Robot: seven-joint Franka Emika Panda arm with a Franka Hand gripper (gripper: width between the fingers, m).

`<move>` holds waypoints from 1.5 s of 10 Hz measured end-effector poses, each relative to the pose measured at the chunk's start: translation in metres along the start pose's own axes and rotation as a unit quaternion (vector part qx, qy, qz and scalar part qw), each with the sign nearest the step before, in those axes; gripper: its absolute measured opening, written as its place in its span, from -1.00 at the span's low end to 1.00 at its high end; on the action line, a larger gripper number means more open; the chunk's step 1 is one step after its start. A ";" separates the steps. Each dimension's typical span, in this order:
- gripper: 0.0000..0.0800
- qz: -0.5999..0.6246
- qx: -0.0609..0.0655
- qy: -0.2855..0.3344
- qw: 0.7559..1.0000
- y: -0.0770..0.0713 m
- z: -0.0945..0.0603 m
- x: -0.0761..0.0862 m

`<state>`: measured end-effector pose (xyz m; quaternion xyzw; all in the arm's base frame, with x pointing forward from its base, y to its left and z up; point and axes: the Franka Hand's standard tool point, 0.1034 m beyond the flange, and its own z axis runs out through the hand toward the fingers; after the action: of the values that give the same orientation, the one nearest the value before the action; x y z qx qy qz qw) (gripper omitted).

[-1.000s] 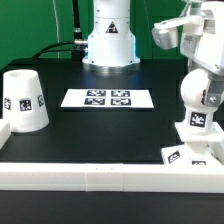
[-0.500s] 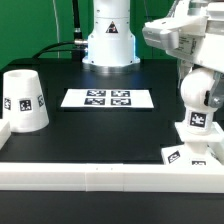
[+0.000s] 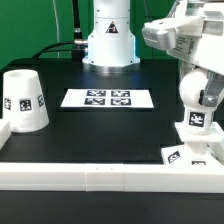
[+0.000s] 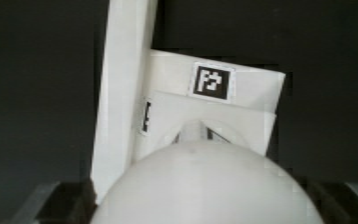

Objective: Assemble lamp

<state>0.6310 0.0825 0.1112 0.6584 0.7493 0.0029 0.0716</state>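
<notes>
While the arm (image 3: 185,35) hangs over the near corner of the desk (image 3: 100,130) on the exterior view's right, we see the bulb (image 3: 200,92) upright on the base (image 3: 188,152) there, just beside the rail (image 3: 100,178). The shade (image 3: 22,100) sits mouth-down by the opposite side edge. We barely catch the fingers (image 4: 55,205) beside the bulb, but they are mostly open

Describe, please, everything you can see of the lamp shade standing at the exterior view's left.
The shade is a white, plastic-looking tapered cup. It stands upright on its wide end on the black table, narrow end up. Three black-and-white square tags show on its side. It sits at the exterior view's left, close beside the white border rail; whether the two touch cannot be told. Nothing holds it, and the wrist view does not show it.
</notes>
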 end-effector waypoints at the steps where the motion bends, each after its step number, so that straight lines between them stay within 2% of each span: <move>1: 0.44 0.079 0.006 0.000 0.997 -0.001 0.000 0.000; 6: 0.44 0.324 0.021 -0.005 0.946 -0.005 0.000 0.002; 9: 0.44 0.394 0.020 -0.005 0.919 -0.005 0.000 0.003; 14: 0.44 0.550 0.022 -0.005 0.835 -0.005 -0.001 0.007; 15: 0.44 0.599 0.028 0.000 0.801 -0.006 0.000 0.007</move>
<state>0.6243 0.0889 0.1103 0.9776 0.2059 0.0242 0.0374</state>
